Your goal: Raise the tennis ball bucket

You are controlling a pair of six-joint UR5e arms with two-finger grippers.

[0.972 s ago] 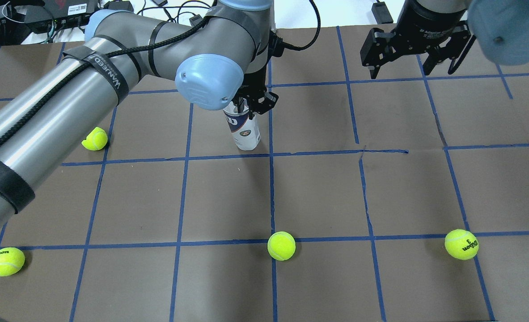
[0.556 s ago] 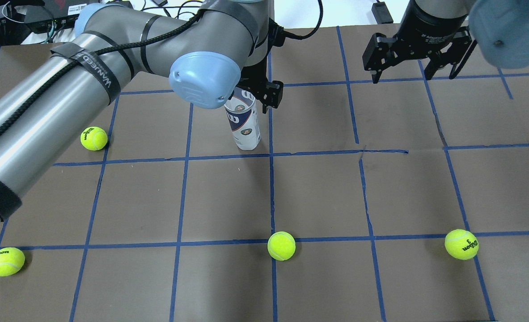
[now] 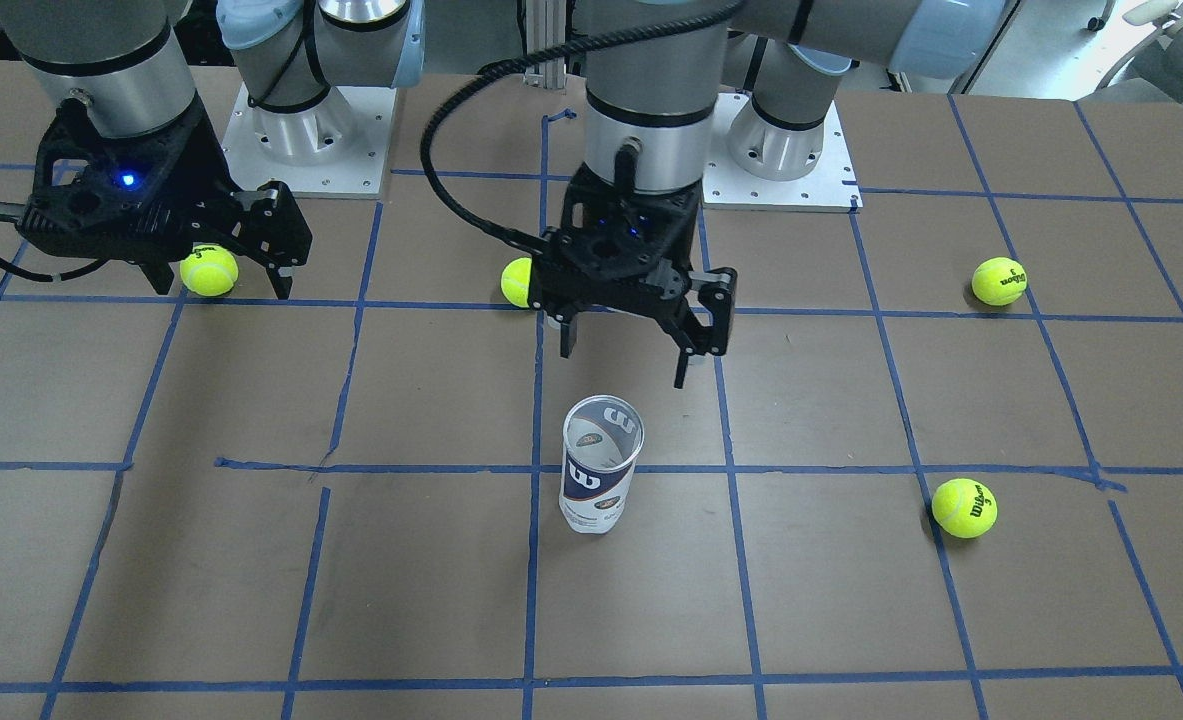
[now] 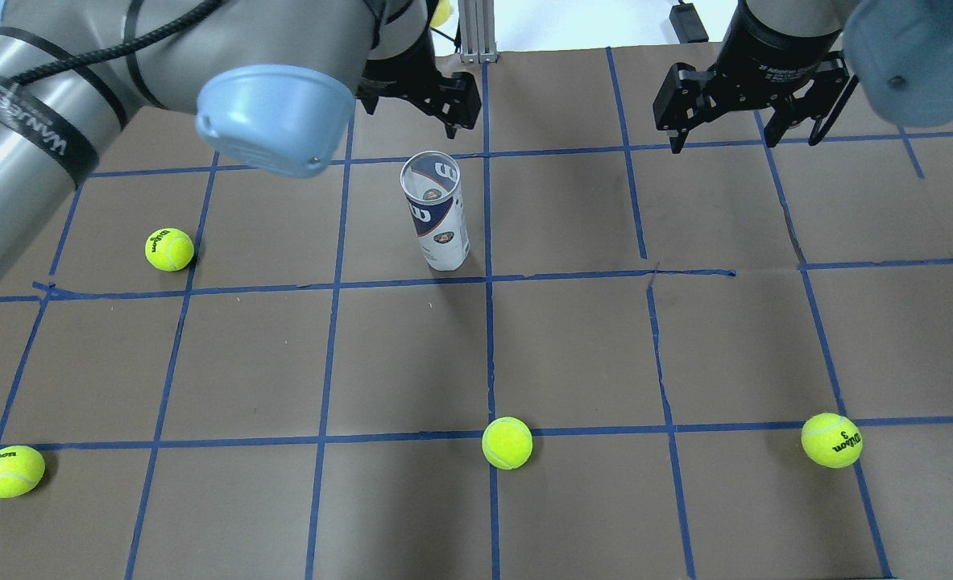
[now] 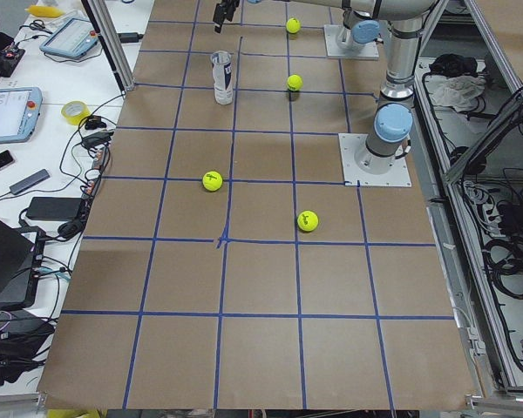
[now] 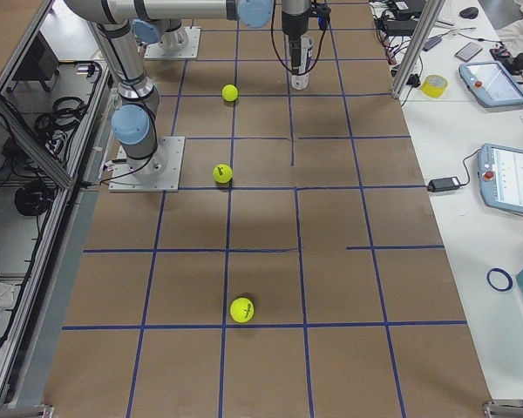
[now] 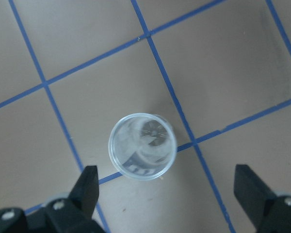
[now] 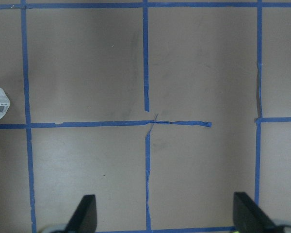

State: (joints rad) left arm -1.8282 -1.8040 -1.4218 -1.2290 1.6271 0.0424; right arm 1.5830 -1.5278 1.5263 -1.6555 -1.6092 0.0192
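The tennis ball bucket (image 4: 434, 211) is a clear tube with a white and navy label. It stands upright and open-topped on the brown table, and also shows in the front view (image 3: 601, 465) and the left wrist view (image 7: 142, 145). My left gripper (image 3: 623, 355) is open and empty, hanging above the bucket and slightly toward the robot's side; its jaws are wide apart and touch nothing. In the overhead view the left gripper (image 4: 412, 105) is partly hidden by the arm's blue joint cap. My right gripper (image 4: 722, 141) is open and empty, far to the bucket's right.
Several yellow-green tennis balls lie on the table: one to the left of the bucket (image 4: 169, 249), one at the near left (image 4: 12, 470), one in the near middle (image 4: 507, 442) and one at the near right (image 4: 831, 440). Blue tape lines grid the table (image 4: 573, 346).
My left gripper was at the bucket's rim, then opened, rose and drew back toward the robot's base. The bucket stayed standing on the table. The right gripper barely moved.
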